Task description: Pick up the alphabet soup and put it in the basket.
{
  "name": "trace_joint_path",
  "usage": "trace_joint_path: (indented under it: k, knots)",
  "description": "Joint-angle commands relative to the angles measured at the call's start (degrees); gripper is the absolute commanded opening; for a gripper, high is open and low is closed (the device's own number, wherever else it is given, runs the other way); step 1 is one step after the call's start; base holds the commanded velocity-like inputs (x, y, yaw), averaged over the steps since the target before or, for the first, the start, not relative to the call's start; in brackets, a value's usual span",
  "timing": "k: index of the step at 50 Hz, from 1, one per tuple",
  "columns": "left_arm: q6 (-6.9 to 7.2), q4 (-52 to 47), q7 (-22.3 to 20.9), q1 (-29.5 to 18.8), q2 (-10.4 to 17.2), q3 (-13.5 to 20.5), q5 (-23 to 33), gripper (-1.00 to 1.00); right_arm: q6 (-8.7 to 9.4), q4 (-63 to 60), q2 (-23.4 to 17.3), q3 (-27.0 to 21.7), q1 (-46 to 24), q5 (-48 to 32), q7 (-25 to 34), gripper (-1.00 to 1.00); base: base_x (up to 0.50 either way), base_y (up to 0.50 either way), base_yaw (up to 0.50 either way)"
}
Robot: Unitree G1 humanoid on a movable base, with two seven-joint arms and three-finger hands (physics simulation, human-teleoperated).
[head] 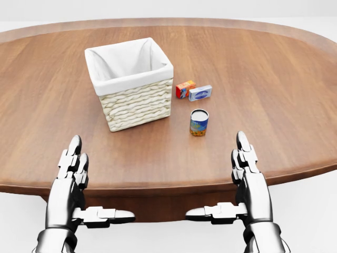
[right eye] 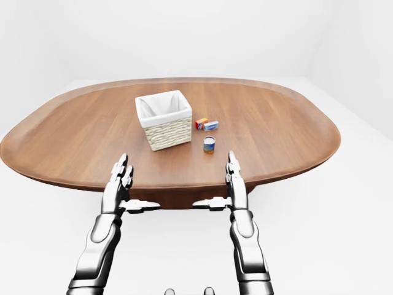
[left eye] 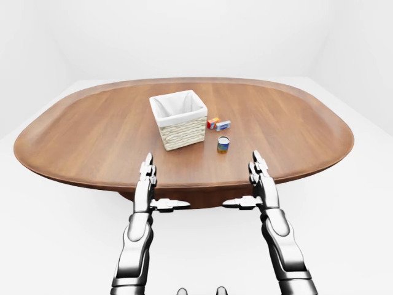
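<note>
The alphabet soup can (head: 199,122), blue with a pale lid, stands upright on the oval wooden table (head: 274,105), just right of the woven basket (head: 131,81) with its white cloth lining. My left hand (head: 79,182) hovers open at the table's near edge, below the basket in the head view, fingers straight and thumb pointing inward. My right hand (head: 237,179) is open the same way, below and a little right of the can, well apart from it. Neither hand holds anything.
Two small boxes lie above the can: an orange one (head: 185,89) and a blue-white one (head: 200,93). The table's rim (head: 158,184) runs just under my fingertips. White floor surrounds the table.
</note>
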Motion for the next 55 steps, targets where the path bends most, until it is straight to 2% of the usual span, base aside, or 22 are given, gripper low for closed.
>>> trace_joint_path:
  k: [1,4,5,9,12,13,15,16,17,21,22,24,26,30,31,33,35,37,41,43,50,55]
  knots:
    - [-0.12,0.47,-1.17,-0.15,0.7,1.45,-0.56,1.0,0.08,-0.24,-0.57,-1.07,0.22,0.25,1.15,1.0,0.0,0.0,0.0]
    - [-0.09,0.24,-1.27,-0.18,0.7,1.5,-0.74,1.0,1.02,-0.57,-0.43,-1.07,0.3,0.87,1.4,1.0,0.0,0.0,0.0]
    - [-0.15,0.18,-1.22,-0.15,0.73,1.47,-0.61,1.0,0.59,-0.48,-0.49,-1.04,0.17,1.04,1.7,1.0,0.0,0.0,0.0]
    - [0.21,-0.29,-1.23,-0.15,0.73,1.63,-0.93,1.0,3.13,-4.05,-0.36,-1.06,0.98,2.34,2.09,1.0,0.0,0.0,0.0]
    - [0.25,-0.36,-1.23,-0.13,0.73,1.62,-0.94,1.0,3.17,-4.11,-0.37,-1.05,0.99,2.34,2.08,1.0,0.0,0.0,0.0]
    - [1.21,-0.95,-0.98,-0.62,1.15,2.75,-1.71,1.0,4.99,-9.73,-0.49,-1.58,0.47,2.44,0.76,1.0,0.0,0.0,0.0]
    - [3.07,-2.85,-0.25,-1.18,1.91,3.7,-1.26,1.0,4.99,-14.87,-0.72,-1.53,-0.25,2.56,0.32,1.0,0.0,0.0,0.0]
    - [3.15,-2.94,-0.22,-1.21,1.91,3.77,-1.2,1.0,4.99,-15.08,-0.7,-1.55,-0.29,2.52,0.33,1.0,0.0,0.0,0.0]
    - [5.21,-6.87,0.05,-1.52,1.82,4.76,-3.04,1.0,4.99,-17.89,-0.4,-2.14,-1.16,4.12,0.04,1.0,0.0,0.0,0.0]
    - [5.21,-18.63,1.67,-2.6,2.59,5.49,-2.25,1.0,4.99,-25.71,-0.92,-2.3,-3.16,3.66,-1.55,1.0,0.0,0.0,0.0]
    - [5.21,-23.38,1.77,-3.56,2.58,6.82,-4.41,1.0,4.99,-29.48,-1.33,-2.51,-4.6,3.32,-2.46,1.0,0.0,0.0,0.0]
    - [5.21,-25.29,1.98,-3.9,3.25,6.59,-2.96,1.0,4.99,-31.94,-1.48,-2.6,-5.11,3.44,-2.35,1.0,0.0,0.0,0.0]
    - [5.21,-32.96,2.38,-5.64,3.85,8.4,-5.05,1.0,4.99,-37.69,-1.8,-3.44,-7.04,4.0,-2.74,1.0,0.0,0.0,0.0]
    - [5.21,-43.56,2.92,-9.57,7.0,9.41,-4.16,1.0,4.99,-43.45,-2.12,-5.58,-10.12,6.33,-3.81,1.0,0.0,0.0,0.0]
    - [5.21,-47.27,2.66,-11.96,7.07,10.84,-5.75,1.0,4.99,-45.26,-2.33,-5.95,-11.06,7.25,-4.13,1.0,0.0,0.0,0.0]
    - [5.21,-51.22,3.11,-14.71,9.79,10.57,-2.61,1.0,4.99,-47.37,-2.69,-6.15,-12.2,8.41,-4.86,1.0,0.0,0.0,0.0]
    - [5.21,-53.94,2.34,-17.62,8.98,12.16,-4.47,1.0,4.99,-49.1,-1.86,-6.86,-13.16,10.58,-5.42,1.0,0.0,0.0,0.0]
    - [5.21,-56.25,2.49,-19.79,10.43,12.17,-3.7,1.0,4.99,-51.47,-2.43,-7.25,-14.59,12.24,-7.39,1.0,0.0,0.0,0.0]
    - [5.21,-59.27,2.53,-23.72,10.77,16.8,-8.02,1.0,4.99,-58.63,-2.55,-8.9,-20.42,16.42,-10.58,1.0,0.0,0.0,0.0]
    - [5.21,-59.25,3.34,-23.78,12.08,16.73,-8.51,1.0,4.99,-59.12,-2.93,-9.04,-20.88,17.44,-11.53,1.0,0.0,0.0,0.0]
    - [5.21,-58.14,4.62,-22.78,12.35,17.25,-10.8,1.0,4.99,-56.28,-3.9,-7.41,-17.89,17.33,-11.64,1.0,0.0,0.0,0.0]
    - [5.21,-57.68,5.61,-21.45,12.24,15.6,-10.84,1.0,4.99,-55.53,-4.06,-6.2,-16.73,16.52,-11.31,1.0,0.0,0.0,0.0]
